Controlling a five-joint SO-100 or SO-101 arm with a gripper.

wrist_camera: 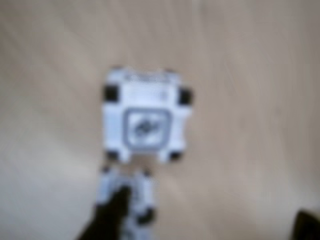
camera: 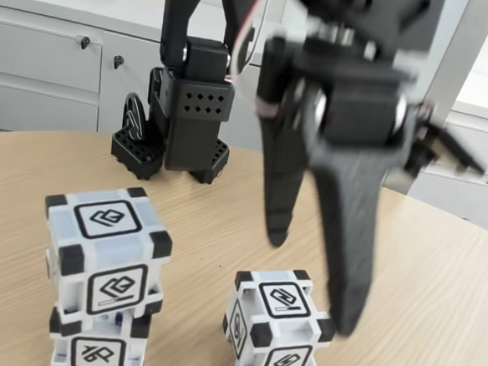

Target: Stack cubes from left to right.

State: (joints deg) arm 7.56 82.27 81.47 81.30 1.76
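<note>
**Two cubes stacked, open gripper poised over the third**

The gripper (camera: 308, 280) hangs released in the fixed view, its two black fingers spread apart and holding nothing. The shorter finger (camera: 278, 194) ends above the table, and the longer one (camera: 349, 241) reaches down just to the right of the single cube (camera: 277, 336). The tips are above and beside that cube; I cannot tell whether the long finger touches it.

To the left in the fixed view, a stack of two cubes stands on the wooden table (camera: 436, 314): the top cube (camera: 107, 257) sits on the bottom cube (camera: 99, 345), turned a little relative to it. The single cube stands near the stack but apart from it. Behind them is the arm's black base (camera: 185, 120), at the table's far edge.

The wrist view is blurred. It shows one cube (wrist_camera: 145, 115) from above on the bare wood, with a dark fingertip (wrist_camera: 112, 215) low in the frame over another cube (wrist_camera: 135, 200).

The step in hand looks like picking up the last cube. The next move calls for centring the open fingers around it, lowering, closing, then lifting it high enough to clear the two-cube stack and set it down squarely on top.
</note>
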